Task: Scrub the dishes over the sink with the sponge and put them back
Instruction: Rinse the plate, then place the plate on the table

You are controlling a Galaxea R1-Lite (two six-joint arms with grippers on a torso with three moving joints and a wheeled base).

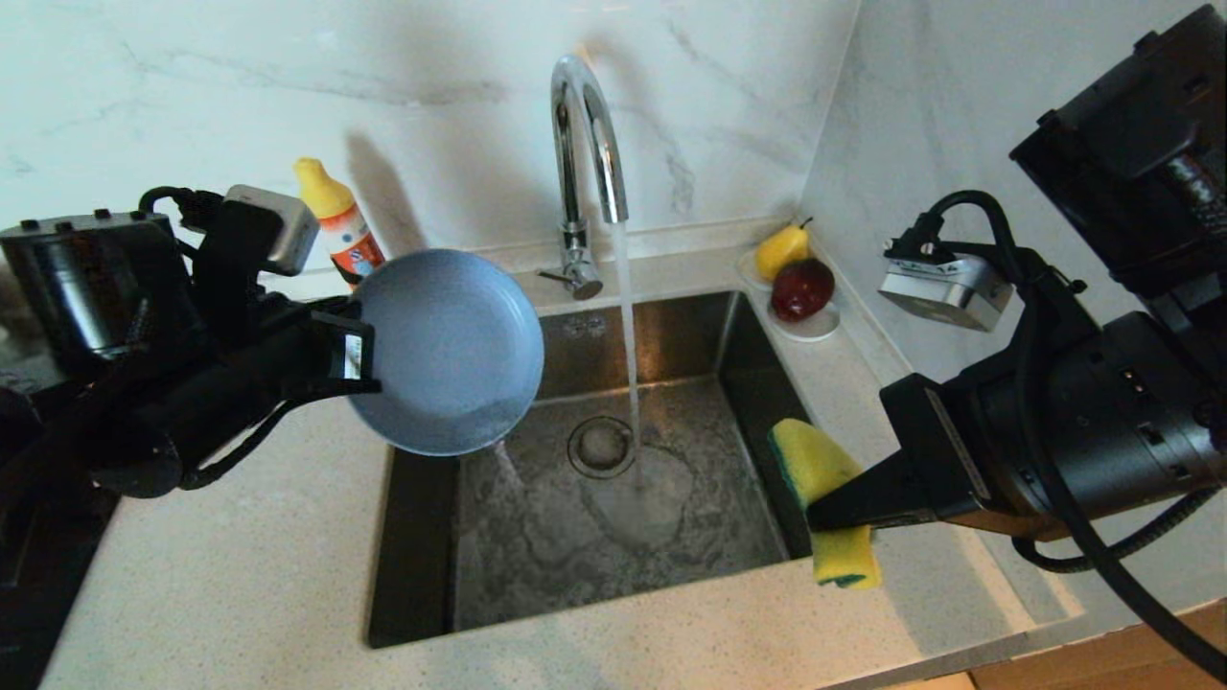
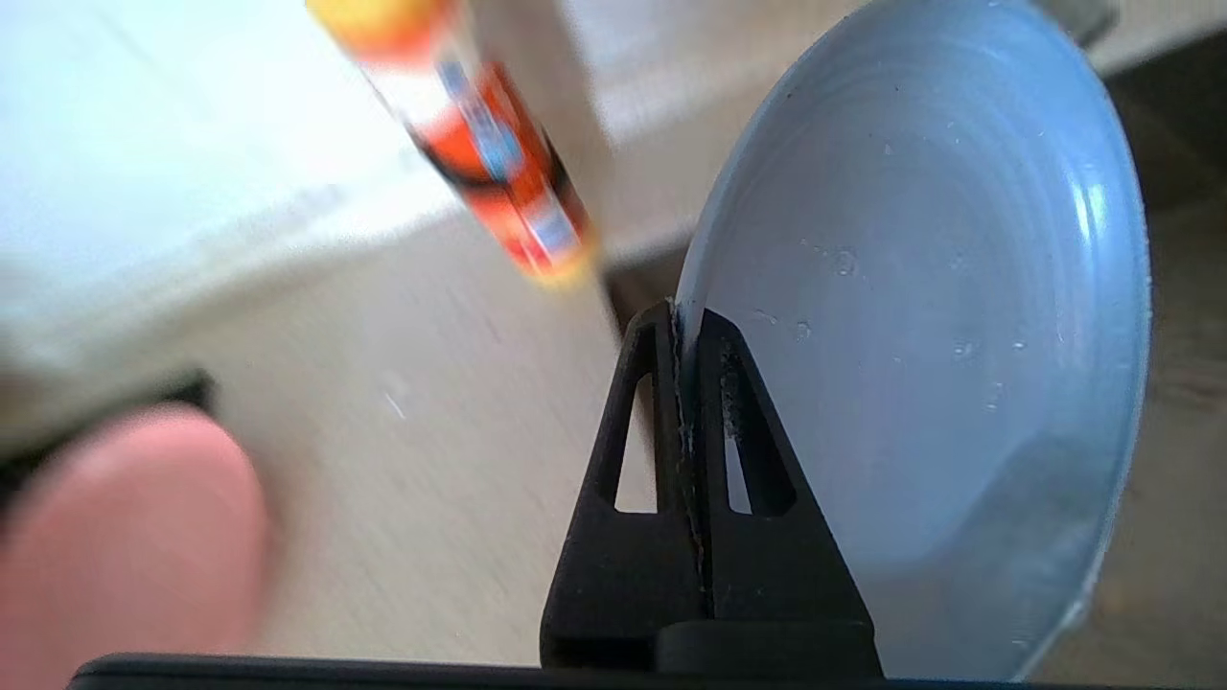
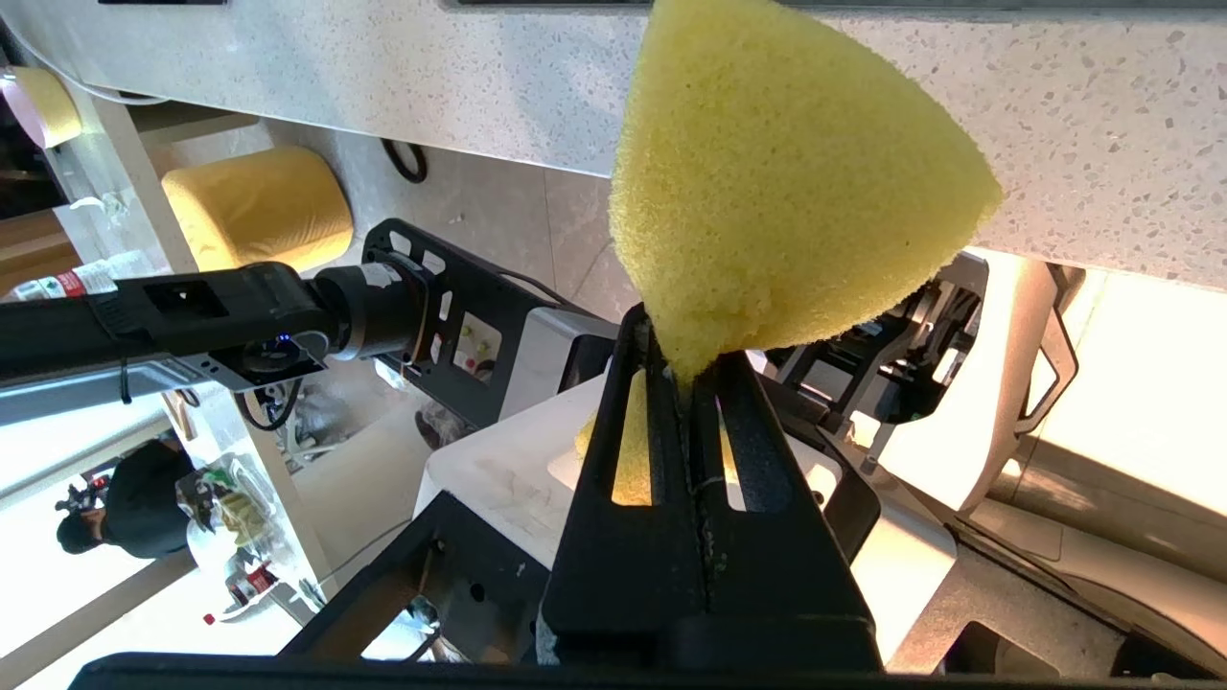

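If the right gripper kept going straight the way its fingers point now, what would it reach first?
Probably the sink. The right gripper, shut on the sponge, points mostly down toward the basin; the light-blue plate lies well off that line, though depth is unclear.

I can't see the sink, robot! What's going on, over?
Left gripper shut on blue plate over sink. Right gripper shut on sponge. Tap running, path clear.
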